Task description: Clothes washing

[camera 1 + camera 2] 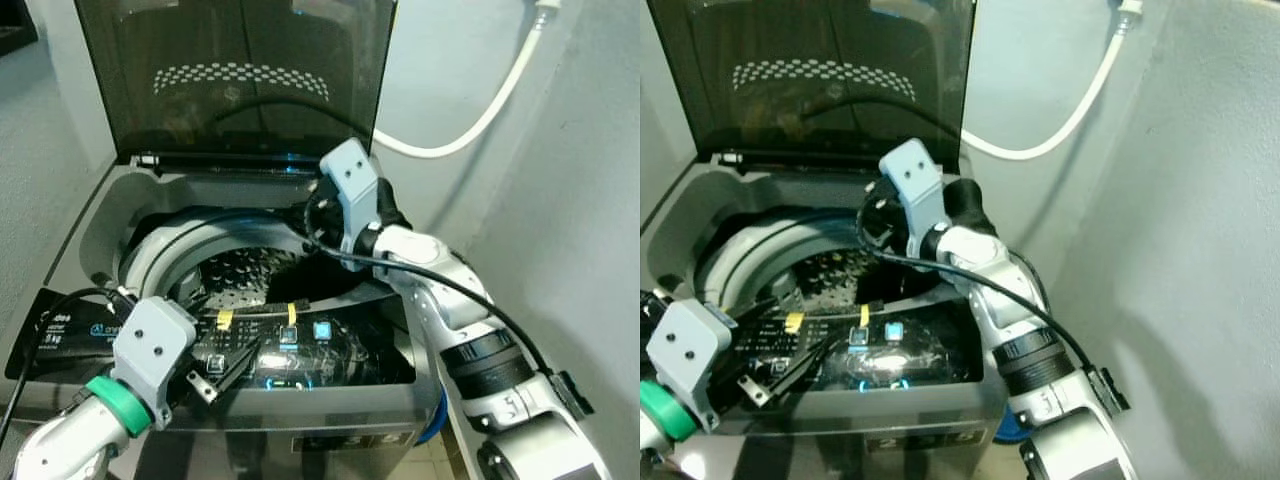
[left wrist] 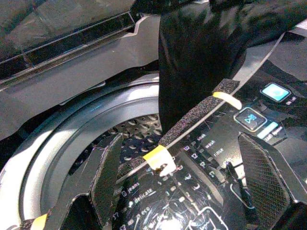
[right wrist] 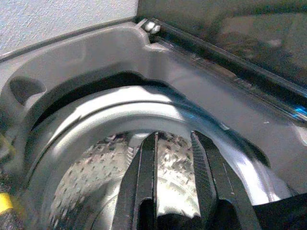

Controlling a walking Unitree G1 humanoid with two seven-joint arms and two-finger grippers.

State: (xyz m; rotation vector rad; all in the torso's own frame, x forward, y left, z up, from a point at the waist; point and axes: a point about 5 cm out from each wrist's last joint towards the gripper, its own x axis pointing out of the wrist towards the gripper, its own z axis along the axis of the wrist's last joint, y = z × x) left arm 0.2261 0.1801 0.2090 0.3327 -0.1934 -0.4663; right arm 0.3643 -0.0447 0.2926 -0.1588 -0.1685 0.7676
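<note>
Right hand [image 3: 175,179] reaching forward, fingers nearly closed, left hand [image 2: 192,177] spread

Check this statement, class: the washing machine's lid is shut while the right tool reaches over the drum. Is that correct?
Not quite. The lid stands open, tilted up behind the drum, as the left eye view shows. The rest holds: the right tool reaches over the drum.
</note>
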